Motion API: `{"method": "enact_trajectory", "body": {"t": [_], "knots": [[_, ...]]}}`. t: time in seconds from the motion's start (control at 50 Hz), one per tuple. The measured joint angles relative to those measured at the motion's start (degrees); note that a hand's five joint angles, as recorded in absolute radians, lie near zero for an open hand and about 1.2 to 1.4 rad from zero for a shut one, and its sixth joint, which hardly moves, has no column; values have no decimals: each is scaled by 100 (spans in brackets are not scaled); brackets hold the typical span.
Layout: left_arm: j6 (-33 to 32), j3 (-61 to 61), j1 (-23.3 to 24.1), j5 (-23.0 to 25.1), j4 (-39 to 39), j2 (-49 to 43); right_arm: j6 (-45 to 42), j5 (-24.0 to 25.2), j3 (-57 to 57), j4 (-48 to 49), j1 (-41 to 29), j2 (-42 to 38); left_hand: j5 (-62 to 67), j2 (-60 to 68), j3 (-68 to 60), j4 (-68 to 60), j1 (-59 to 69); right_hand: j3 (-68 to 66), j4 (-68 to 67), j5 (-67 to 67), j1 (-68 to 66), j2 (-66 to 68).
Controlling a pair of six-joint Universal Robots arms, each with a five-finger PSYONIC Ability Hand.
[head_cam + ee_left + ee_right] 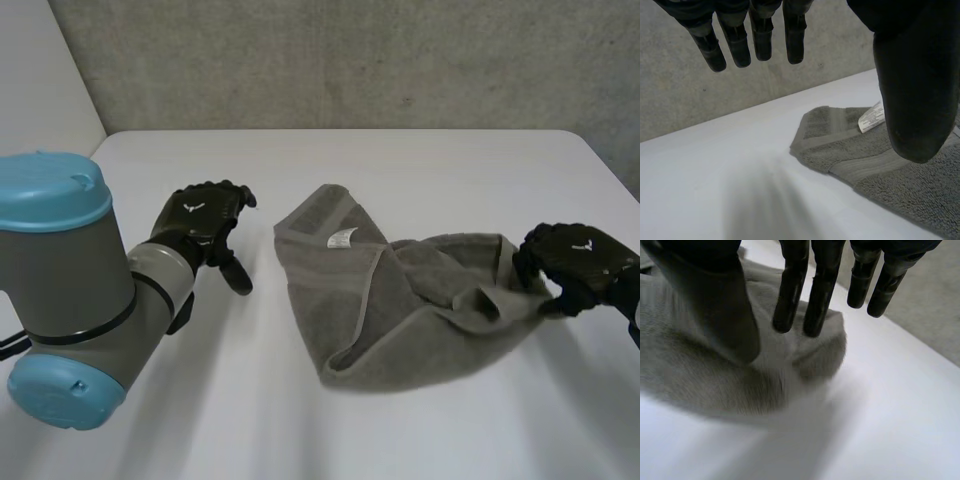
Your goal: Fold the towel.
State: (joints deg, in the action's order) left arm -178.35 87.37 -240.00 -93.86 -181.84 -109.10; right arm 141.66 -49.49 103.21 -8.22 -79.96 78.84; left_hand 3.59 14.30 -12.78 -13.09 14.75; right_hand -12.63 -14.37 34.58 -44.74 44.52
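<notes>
Letting go of the right end of the crumpled grey towel (400,310), lying on the white surface (300,420), from between right hand (580,262) thumb (715,305) and fingers (822,290). Holding left hand (200,220) near the towel's left edge, clear of it, fingers (762,40) straight, gripping nothing

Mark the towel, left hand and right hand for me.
towel (425,315), head view, on its grey middle.
left hand (198,212), head view, on the back of the hand.
right hand (578,252), head view, on the back of the hand, at the towel's end.
</notes>
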Motion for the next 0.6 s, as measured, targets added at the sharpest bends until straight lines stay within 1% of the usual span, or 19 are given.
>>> {"method": "enact_trajectory", "body": {"t": [0.02,0.06,0.08,0.12,0.16,0.2,0.26,0.32,0.38,0.4,0.42,0.44,0.48,0.5,0.54,0.56,0.6], "knots": [[-1,-3,4,0,0,-7,-89,44,-2,-98,21,35,0,0,0,0,0,0,0,-334,302,-294],[-4,-19,20,3,-2,-28,-384,203,-44,-468,92,204,0,0,0,0,0,0,0,-1599,1438,-1388],[-5,-25,23,4,-3,-31,-438,234,-63,-548,106,250,0,0,0,0,0,0,0,-1928,1716,-1650],[-12,-54,37,11,-7,-38,-548,337,-169,-794,137,438,0,0,0,0,0,0,0,-2983,2637,-2699],[-18,-90,53,23,-18,-46,-514,372,-250,-890,142,544,0,0,0,0,0,0,0,-3113,2950,-3009],[-26,-146,80,51,-37,-68,-380,398,-357,-947,135,655,0,0,0,0,0,0,0,-3112,3063,-3051],[-43,-354,160,210,-90,-193,6,415,-503,-944,112,824,0,0,0,0,0,0,0,-3113,3132,-3051],[-64,-651,255,484,-117,-402,426,409,-565,-846,92,973,1,0,0,0,0,0,0,-3112,3134,-3051],[-127,-1160,358,992,-86,-806,854,382,-512,-633,70,1100,2,0,0,0,0,0,0,-3112,3154,-3051],[-146,-1254,373,1090,-74,-885,912,378,-492,-594,66,1114,2,0,0,0,0,0,0,-3112,3154,-3051],[-209,-1487,407,1326,-36,-1081,1021,368,-436,-507,56,1137,2,0,0,0,0,0,0,-3113,3154,-3051],[-236,-1568,418,1408,-17,-1149,1053,366,-413,-478,52,1142,2,0,0,0,0,0,0,-3113,3154,-3051],[-422,-1942,464,1803,71,-1480,1155,359,-299,-370,40,1153,2,0,0,0,0,0,0,-3113,3154,-3051],[-473,-2016,471,1885,89,-1547,1167,358,-276,-354,38,1152,2,0,0,0,0,0,0,-3112,3154,-3051],[-877,-2384,501,2305,203,-1907,1200,356,-153,-292,43,1142,2,0,0,0,0,0,0,-3112,3155,-3051],[-1017,-2474,507,2411,235,-2001,1202,359,-120,-282,46,1138,2,0,0,0,0,0,0,-3113,3155,-3051],[-1546,-2731,520,2706,325,-2291,1197,361,-22,-259,61,1124,2,0,0,0,0,0,0,-3108,3155,-3051]]}}
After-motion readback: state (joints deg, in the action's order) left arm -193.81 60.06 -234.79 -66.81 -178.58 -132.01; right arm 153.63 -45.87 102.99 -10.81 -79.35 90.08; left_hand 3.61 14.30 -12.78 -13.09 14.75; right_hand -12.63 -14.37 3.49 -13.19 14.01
